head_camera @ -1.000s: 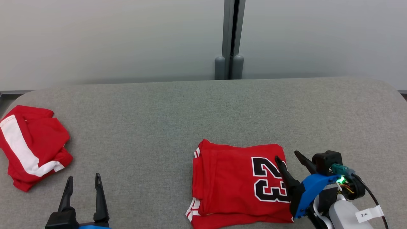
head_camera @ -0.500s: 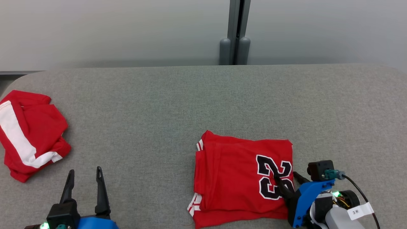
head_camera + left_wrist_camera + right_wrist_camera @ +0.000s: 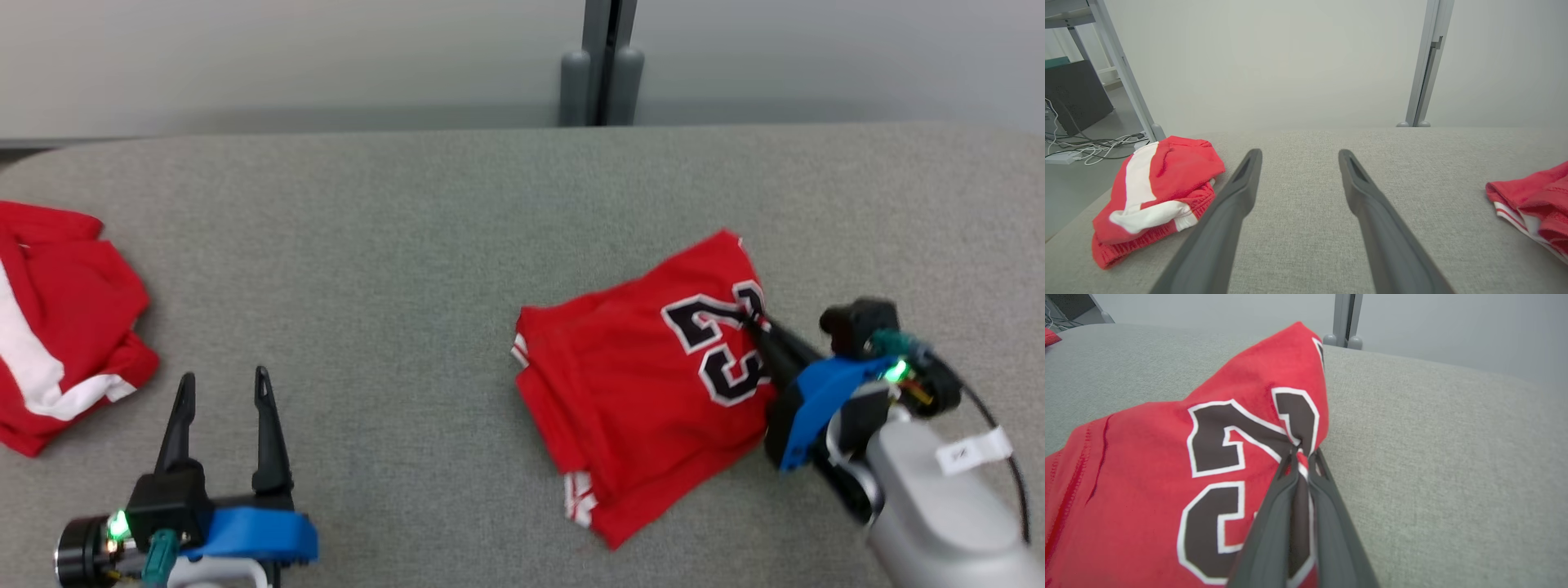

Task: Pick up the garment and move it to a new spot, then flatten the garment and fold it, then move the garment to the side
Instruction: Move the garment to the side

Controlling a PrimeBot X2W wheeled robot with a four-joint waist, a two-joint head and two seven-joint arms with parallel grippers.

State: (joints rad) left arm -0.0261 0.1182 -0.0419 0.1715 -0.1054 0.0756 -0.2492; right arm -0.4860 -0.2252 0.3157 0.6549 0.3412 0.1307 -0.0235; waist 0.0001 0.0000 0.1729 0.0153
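On counter (image 3: 392,245), right side: folded jersey (image 3: 645,384), "23" up, now lies skewed. A sec ago it sat square to the near edge. Far right corner has swung away from the robot; the left end w/ white trim trails.
Right gripper (image 3: 755,318): fingers (image 3: 1274,522) pressed together on the jersey's right edge, pinching cloth at the "2". 1 s ago they were spread either side of that edge.
Cloth at grip: pulled up into a peak in the right wrist view; the rest looks to lie on the counter.
Camera: head view shifted too (post (image 3: 602,61) & left pile (image 3: 57,327) sit elsewhere in frame), but the tilt is real.
Task read: fold looks done; prob. the last step, moving the jersey aside, just begun.
Left gripper (image 3: 224,377): fingers (image 3: 1237,192) spread, holding nothing, well apart from the jersey.
Left pile: crumpled red-&-white garment, cut off at the frame edge in the head view.
Hard to tell: how many layers are in the pinch; whether the fold holds underneath. Jersey's near end is cut off in the right wrist view.
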